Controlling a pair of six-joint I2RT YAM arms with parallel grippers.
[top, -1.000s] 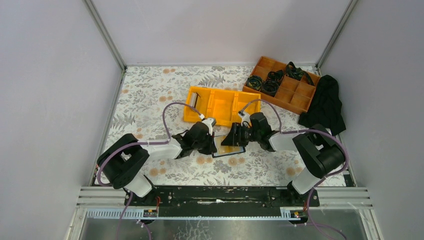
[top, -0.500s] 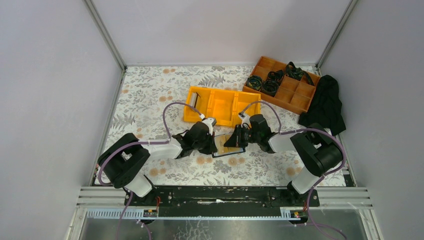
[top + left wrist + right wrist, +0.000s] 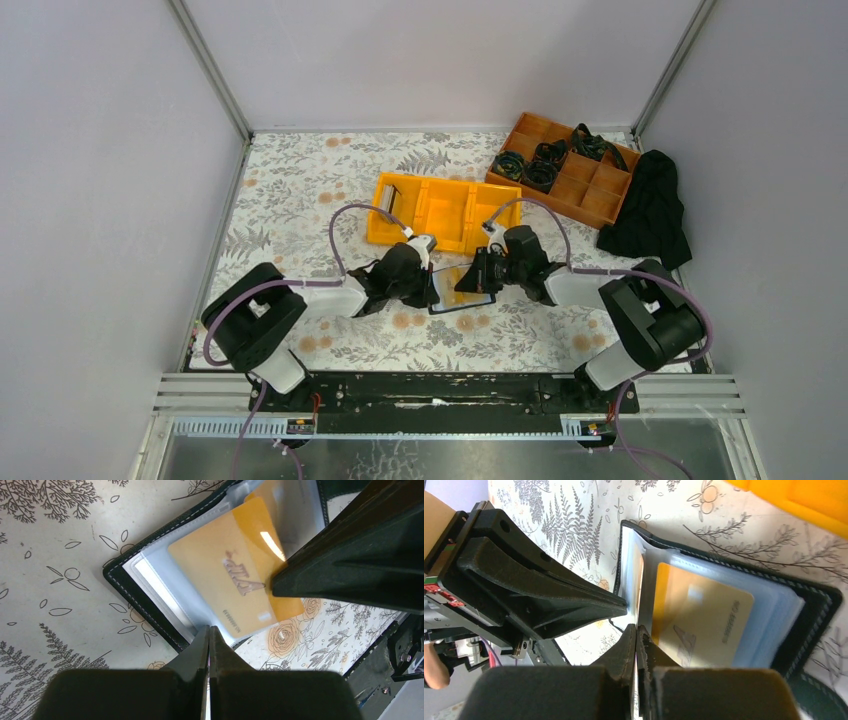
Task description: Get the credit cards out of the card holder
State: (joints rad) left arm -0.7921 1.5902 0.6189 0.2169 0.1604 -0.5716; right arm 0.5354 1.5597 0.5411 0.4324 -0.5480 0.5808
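Holder [image 3: 819, 602] stitched black, sleeves [image 3: 780, 611] glossy, card [image 3: 704, 620] tan

Card holder [image 3: 458, 292] lies open on the table [image 3: 300, 190]. Left gripper [image 3: 432, 286] at its left edge, right gripper [image 3: 468, 282] at its right, on a sleeve or maybe a card edge, hard to tell. A card [image 3: 240, 587] sits inside it. Three-compartment bin [image 3: 445, 205] just behind it. Divided tray [image 3: 600, 200] behind and right of it. Cloth [image 3: 650, 215] farther right.
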